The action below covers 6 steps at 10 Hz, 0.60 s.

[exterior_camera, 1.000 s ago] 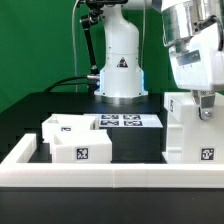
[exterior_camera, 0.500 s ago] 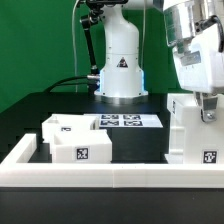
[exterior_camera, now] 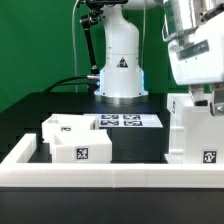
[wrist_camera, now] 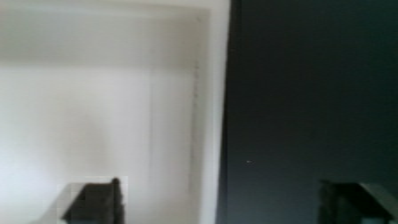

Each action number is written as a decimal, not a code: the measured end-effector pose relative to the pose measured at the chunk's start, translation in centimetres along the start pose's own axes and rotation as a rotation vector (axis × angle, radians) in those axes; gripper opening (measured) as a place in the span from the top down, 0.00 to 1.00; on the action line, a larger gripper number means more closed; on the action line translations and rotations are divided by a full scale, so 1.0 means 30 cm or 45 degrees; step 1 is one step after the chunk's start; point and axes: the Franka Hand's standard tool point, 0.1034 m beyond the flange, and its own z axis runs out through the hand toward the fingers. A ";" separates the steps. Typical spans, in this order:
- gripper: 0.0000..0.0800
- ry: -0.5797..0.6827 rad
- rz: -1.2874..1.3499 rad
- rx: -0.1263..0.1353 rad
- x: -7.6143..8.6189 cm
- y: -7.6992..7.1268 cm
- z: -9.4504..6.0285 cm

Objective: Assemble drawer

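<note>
A tall white drawer case (exterior_camera: 188, 130) stands at the exterior view's right, with a marker tag low on its front. A smaller white drawer box (exterior_camera: 75, 140) with marker tags lies at the left. My gripper (exterior_camera: 212, 101) hangs over the top right of the tall case. In the wrist view my gripper (wrist_camera: 228, 205) is open and empty. One dark fingertip (wrist_camera: 96, 201) is over the white case surface (wrist_camera: 107, 100). The other fingertip (wrist_camera: 363, 200) is over the black table (wrist_camera: 320, 100). The case's edge runs between the two.
The marker board (exterior_camera: 120, 121) lies flat in front of the white robot base (exterior_camera: 121, 65). A low white wall (exterior_camera: 100, 176) runs along the front and the left of the black table.
My gripper has shifted slightly toward the exterior view's right and a little upward over the tall case. The tall case has moved slightly to the right; the other parts have not moved.
</note>
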 end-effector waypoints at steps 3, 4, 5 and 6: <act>0.19 -0.010 -0.277 -0.006 -0.005 0.009 -0.073; 0.19 -0.014 -0.260 -0.006 -0.009 0.012 -0.067; 0.19 -0.015 -0.319 -0.009 -0.008 0.013 -0.063; 0.19 -0.015 -0.411 -0.008 -0.008 0.014 -0.062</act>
